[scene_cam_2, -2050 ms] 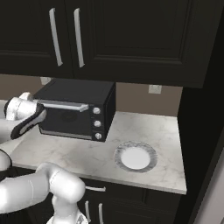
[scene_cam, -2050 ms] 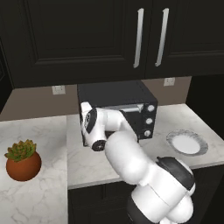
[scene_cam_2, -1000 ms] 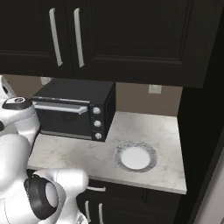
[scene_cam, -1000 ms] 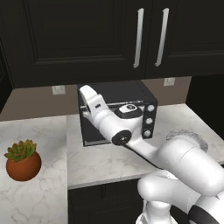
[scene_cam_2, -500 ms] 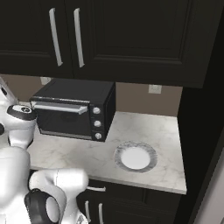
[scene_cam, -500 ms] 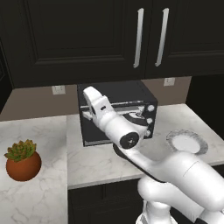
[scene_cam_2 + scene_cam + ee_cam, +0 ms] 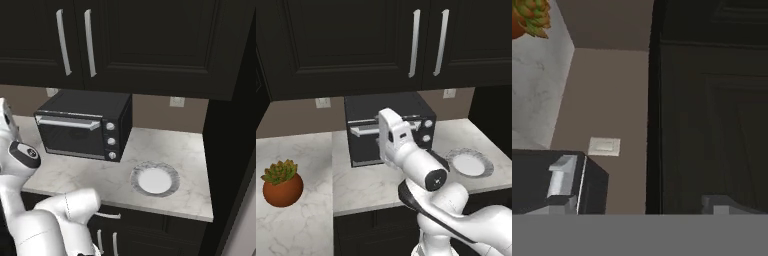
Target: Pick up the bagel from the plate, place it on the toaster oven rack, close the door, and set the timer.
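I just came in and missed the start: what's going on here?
A white robot arm is raised in front of the toaster oven on the counter, with its open gripper holding nothing. The oven door is shut. The plate to the oven's right looks empty; no bagel can be seen on it. A potted plant sits on the counter at far left.
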Motion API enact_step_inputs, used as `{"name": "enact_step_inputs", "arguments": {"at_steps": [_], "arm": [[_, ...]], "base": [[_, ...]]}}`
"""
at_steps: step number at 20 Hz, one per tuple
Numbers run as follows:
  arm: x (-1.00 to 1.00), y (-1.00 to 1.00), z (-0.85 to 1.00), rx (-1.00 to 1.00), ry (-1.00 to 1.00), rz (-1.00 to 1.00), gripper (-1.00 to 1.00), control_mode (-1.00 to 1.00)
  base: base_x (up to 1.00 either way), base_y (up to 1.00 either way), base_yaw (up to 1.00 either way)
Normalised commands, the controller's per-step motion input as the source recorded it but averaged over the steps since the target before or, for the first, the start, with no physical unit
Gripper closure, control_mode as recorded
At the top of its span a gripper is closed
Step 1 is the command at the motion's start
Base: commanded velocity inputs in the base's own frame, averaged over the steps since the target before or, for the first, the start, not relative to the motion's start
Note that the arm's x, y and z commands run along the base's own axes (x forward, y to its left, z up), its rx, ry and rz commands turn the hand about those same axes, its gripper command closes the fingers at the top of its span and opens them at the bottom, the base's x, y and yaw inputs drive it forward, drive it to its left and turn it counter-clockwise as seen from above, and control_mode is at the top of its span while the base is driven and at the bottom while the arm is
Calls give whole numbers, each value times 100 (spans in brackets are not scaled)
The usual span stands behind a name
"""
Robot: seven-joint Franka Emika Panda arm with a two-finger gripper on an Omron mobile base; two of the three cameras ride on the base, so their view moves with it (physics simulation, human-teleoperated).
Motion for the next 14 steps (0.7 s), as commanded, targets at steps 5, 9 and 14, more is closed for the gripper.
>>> {"name": "enact_step_inputs", "arguments": {"at_steps": [5, 9, 14], "arm": [[-76, -6, 100, 29, 7, -21, -100, -100], [-65, -9, 75, 33, 28, -32, -100, -100], [-32, -46, 16, 34, 58, -45, -100, -100]], "base": [[0, 0, 0], [0, 0, 0], [0, 0, 0]]}}
